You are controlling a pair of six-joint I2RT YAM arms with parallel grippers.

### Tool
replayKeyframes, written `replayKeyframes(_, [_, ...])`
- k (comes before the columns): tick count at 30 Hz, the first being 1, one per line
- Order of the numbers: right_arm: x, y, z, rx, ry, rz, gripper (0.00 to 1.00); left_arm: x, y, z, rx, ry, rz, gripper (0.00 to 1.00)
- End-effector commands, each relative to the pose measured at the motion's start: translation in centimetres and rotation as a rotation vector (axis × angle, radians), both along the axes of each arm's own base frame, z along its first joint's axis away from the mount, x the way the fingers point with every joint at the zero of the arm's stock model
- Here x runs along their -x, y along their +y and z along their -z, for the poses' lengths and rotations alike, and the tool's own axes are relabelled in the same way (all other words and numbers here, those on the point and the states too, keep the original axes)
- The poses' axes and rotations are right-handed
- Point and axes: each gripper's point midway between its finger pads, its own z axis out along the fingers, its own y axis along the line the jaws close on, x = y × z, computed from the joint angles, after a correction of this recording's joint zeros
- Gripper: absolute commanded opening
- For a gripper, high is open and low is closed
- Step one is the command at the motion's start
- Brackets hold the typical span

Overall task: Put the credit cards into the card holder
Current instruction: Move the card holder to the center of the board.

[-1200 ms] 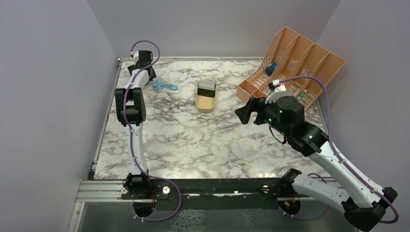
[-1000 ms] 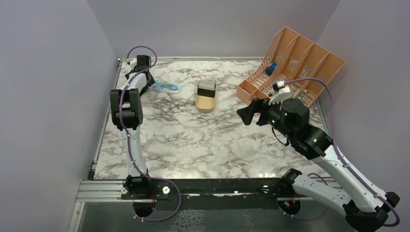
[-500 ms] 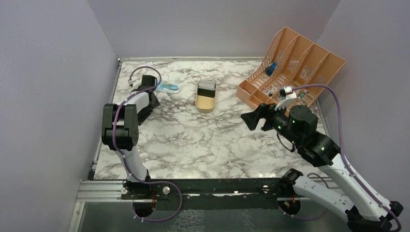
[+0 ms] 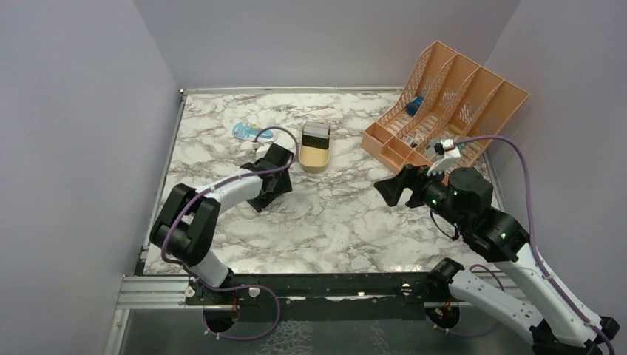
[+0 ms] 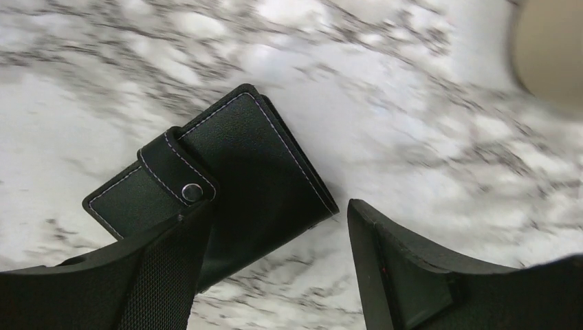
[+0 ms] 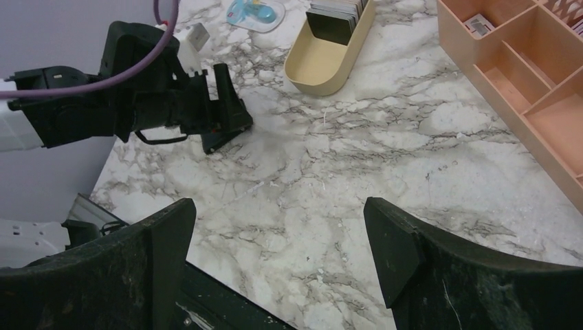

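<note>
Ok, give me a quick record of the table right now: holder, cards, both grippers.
holder: closed, strap snapped, in the left gripper
cards: stacked on edge in the tin's far end
left gripper: shut on the holder, just left of the tin
right gripper: open, empty, above the table's right side

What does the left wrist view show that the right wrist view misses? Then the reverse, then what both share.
Left wrist only: the snap strap and stitching on the closed card holder. Right wrist only: the credit cards stacked in the gold tin, the orange organiser, a pale blue item, the left arm, the open right tool. Both: the card holder at the left tool, the marble table, and the tin, just a blurred corner in the left wrist view.
</note>
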Motion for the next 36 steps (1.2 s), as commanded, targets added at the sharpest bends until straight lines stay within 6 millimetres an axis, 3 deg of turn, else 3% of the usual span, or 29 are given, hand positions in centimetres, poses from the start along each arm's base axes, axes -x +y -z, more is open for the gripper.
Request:
replayKeyframes(1, [0.2, -0.9, 0.2, -0.005, 0.026, 0.044, 0.94, 3.2, -5.9, 1.8, 0.124, 0.067, 0.121, 0.73])
replayKeyframes(5, [0.2, -0.9, 1.0, 0.003, 0.053, 0.05, 0.93, 5.1, -10.3, 1.8, 0.165, 0.072, 0.211, 0.71])
replayKeyframes(9, [0.3, -0.4, 1.9, 0.001, 0.089, 0.038, 0.92, 6.5, -15.2, -0.4, 0.232, 0.035, 0.295, 0.7])
replayKeyframes(12, [0.2, 0.2, 2.8, -0.004, 0.118, 0.028, 0.92, 6.6, -17.6, -2.6, 0.271, 0.003, 0.363, 0.7])
replayKeyframes(14, [0.1, 0.6, 3.2, -0.008, 0.132, 0.02, 0.92, 6.3, -17.9, -3.8, 0.26, -0.017, 0.407, 0.7])
replayKeyframes(20, [-0.1, 1.1, 3.8, -0.015, 0.143, 0.007, 0.91, 4.8, -16.2, -5.9, 0.064, -0.08, 0.584, 0.68])
replayKeyframes(30, [-0.2, 0.5, 3.5, -0.013, 0.12, 0.029, 0.91, 4.1, -14.3, -5.4, -0.166, -0.063, 0.807, 0.54])
replayKeyframes(36, [0.0, 0.3, 3.1, -0.019, 0.105, 0.03, 0.91, 3.8, -14.0, -2.9, -0.246, -0.005, 0.885, 0.54])
